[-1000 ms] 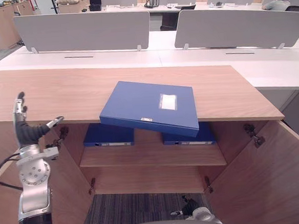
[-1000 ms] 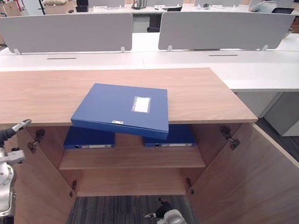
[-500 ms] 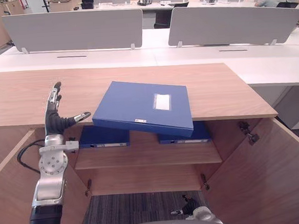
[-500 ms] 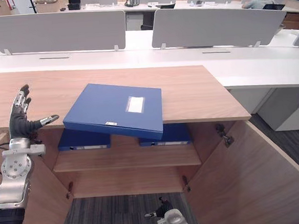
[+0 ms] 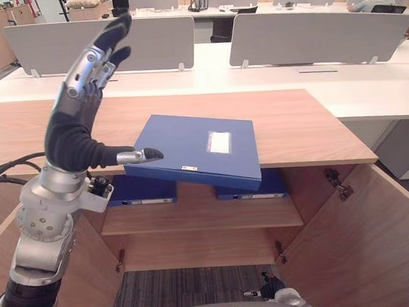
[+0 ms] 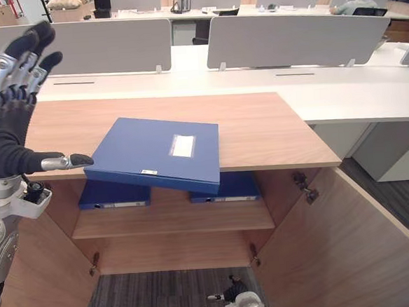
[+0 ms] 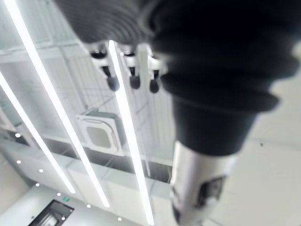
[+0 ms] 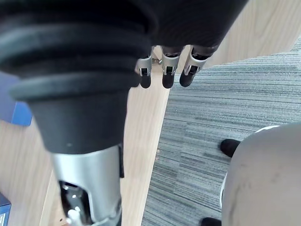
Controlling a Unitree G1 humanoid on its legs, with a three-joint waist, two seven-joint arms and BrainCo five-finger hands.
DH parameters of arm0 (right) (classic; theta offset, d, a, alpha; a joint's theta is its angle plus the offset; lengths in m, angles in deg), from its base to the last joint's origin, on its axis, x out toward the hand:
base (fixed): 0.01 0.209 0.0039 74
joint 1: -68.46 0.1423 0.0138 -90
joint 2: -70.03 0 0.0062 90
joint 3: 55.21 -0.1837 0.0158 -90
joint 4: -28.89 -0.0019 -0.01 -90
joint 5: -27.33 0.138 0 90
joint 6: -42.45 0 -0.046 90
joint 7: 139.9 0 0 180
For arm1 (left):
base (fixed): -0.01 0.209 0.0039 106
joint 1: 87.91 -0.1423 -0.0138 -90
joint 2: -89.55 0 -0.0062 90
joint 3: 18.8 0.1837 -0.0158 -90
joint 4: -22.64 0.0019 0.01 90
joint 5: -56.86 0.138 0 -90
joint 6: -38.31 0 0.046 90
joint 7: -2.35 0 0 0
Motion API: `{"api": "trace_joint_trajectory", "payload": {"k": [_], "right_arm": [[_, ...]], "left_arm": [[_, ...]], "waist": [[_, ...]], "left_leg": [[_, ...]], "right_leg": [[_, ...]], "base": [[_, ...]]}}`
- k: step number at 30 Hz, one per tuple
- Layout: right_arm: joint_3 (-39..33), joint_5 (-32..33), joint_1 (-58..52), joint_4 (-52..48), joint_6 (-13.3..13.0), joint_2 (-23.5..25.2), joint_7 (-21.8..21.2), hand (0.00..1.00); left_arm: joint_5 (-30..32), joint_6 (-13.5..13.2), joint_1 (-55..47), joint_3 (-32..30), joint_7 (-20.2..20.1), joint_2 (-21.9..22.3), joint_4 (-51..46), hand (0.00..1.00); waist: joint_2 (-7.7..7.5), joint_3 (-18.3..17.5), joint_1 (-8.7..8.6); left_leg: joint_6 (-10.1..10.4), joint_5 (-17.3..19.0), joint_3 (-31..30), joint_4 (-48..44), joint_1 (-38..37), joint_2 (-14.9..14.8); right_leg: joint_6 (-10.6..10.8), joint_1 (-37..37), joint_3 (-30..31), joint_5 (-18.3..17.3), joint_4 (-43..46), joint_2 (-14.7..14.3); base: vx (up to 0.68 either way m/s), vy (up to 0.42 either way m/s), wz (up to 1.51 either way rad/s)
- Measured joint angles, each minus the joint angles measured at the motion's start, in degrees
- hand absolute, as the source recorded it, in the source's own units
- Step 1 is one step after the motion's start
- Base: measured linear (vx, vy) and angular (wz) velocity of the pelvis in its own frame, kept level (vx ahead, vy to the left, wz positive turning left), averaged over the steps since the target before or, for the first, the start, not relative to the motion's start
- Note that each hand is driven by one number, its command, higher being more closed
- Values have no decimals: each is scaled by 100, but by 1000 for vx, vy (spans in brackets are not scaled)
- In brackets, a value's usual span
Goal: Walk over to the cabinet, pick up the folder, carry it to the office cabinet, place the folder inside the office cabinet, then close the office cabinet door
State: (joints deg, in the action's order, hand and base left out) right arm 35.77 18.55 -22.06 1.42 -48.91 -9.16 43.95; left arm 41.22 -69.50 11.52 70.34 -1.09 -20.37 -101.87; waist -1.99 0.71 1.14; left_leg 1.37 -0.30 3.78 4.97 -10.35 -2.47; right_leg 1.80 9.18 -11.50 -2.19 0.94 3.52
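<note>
Left hand point(image 5: 73, 138) spread wide beside the blue folder point(image 5: 190, 151), holding nothing

The left hand stands upright at nine o'clock of the folder, its fingers straight and fanned toward twelve, its thumb stuck out toward three; the thumb tip shows against the folder's near left corner, and I cannot tell whether it touches. The right hand point(image 8: 162, 70) hangs low at six o'clock, fingers relaxed and apart, empty. The folder lies flat and skewed on the wooden cabinet top point(image 5: 294, 129), its near edge jutting past the front edge; a white label point(image 5: 219, 140) sits on its cover. Beneath it, on the shelf point(image 5: 202, 213), lie two more blue folders point(image 5: 147, 192); a door point(image 5: 365, 247) stands open at four o'clock.
</note>
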Motion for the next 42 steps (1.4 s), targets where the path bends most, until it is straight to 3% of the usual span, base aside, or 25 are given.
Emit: {"api": "trace_joint_trajectory", "payload": {"k": [11,15,19,28,42], "right_arm": [[-64,4,-42,-2,-6,3,1,0],[-178,3,-66,-1,-8,4,3,0],[-204,15,-84,-3,-22,2,24,0],[-222,70,-100,76,-118,1,40,0],[-344,191,-93,120,-116,-21,54,0]], "left_arm": [[125,39,0,694,-322,-77,67,0],[812,45,-2,952,-296,-277,355,0],[1993,46,-33,1089,-56,-367,668,0],[3491,35,-146,1248,318,-374,1165,0],[4402,105,-145,1452,482,-369,1997,0]], "waist": [[-91,-51,-91],[-96,-45,-98],[-96,-43,-113],[-109,-32,-163],[-135,68,-294]], "left_leg": [[3,-27,102,-1,25,-42],[-14,-37,110,-1,24,-38],[-2,-28,115,-1,24,-44],[19,-3,137,-1,40,-49],[-38,41,277,-3,31,-36]], "right_leg": [[56,-107,167,66,18,-49],[55,-107,176,66,17,-50],[52,-109,180,64,16,-59],[51,-134,201,62,16,-65],[57,-190,299,66,-11,-68]], "base": [[-18,-10,-7],[0,0,0],[0,0,0],[0,0,0],[5,-2,-4]]}}
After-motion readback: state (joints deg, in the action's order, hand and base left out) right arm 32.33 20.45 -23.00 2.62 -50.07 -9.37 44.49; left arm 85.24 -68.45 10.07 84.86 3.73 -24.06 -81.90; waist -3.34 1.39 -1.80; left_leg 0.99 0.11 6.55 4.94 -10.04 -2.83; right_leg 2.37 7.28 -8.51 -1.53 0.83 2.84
